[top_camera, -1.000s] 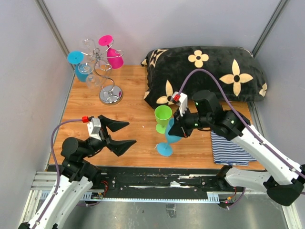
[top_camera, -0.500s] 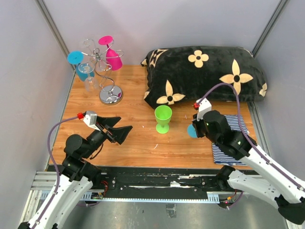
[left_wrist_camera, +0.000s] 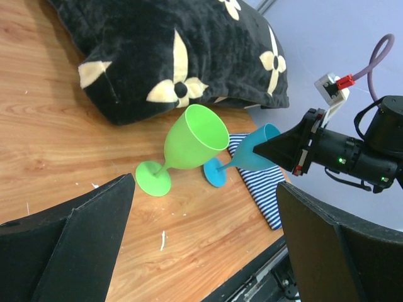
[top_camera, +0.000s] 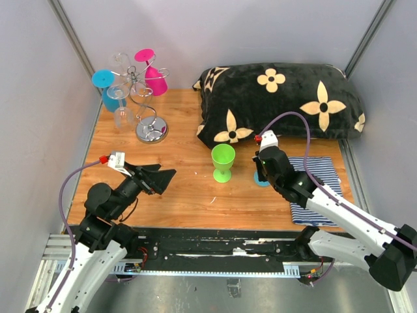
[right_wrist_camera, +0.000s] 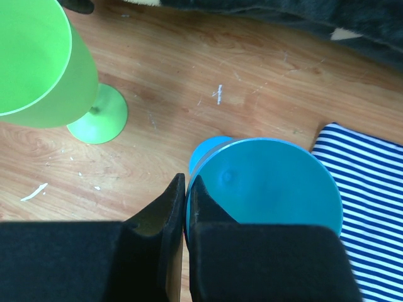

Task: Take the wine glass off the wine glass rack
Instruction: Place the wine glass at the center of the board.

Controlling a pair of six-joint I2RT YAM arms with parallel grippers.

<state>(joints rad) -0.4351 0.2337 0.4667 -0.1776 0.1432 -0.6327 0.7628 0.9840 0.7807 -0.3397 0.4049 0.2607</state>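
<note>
The wine glass rack (top_camera: 151,130) stands at the far left corner, a silver wire stand with pink (top_camera: 156,77), blue (top_camera: 111,94) and clear (top_camera: 123,116) wine glasses hanging from its hooks. My right gripper (right_wrist_camera: 187,189) is shut on the rim of a blue wine glass (right_wrist_camera: 271,189). That glass's foot (left_wrist_camera: 216,173) rests on the wood and its bowl (left_wrist_camera: 255,153) leans toward the gripper (left_wrist_camera: 264,148). From above, only a sliver of its foot (top_camera: 262,182) shows under the right gripper (top_camera: 260,171). My left gripper (top_camera: 159,176) hangs open over the front left, holding nothing.
A green wine glass (top_camera: 223,160) stands upright just left of the blue one. A black flowered pillow (top_camera: 280,98) fills the far right. A striped cloth (top_camera: 316,195) lies at the front right. Grey walls close in the left, back and right sides.
My right gripper has carried the blue glass from the front middle rightward to beside the striped cloth. My left gripper has drawn back left and turned, staying open.
</note>
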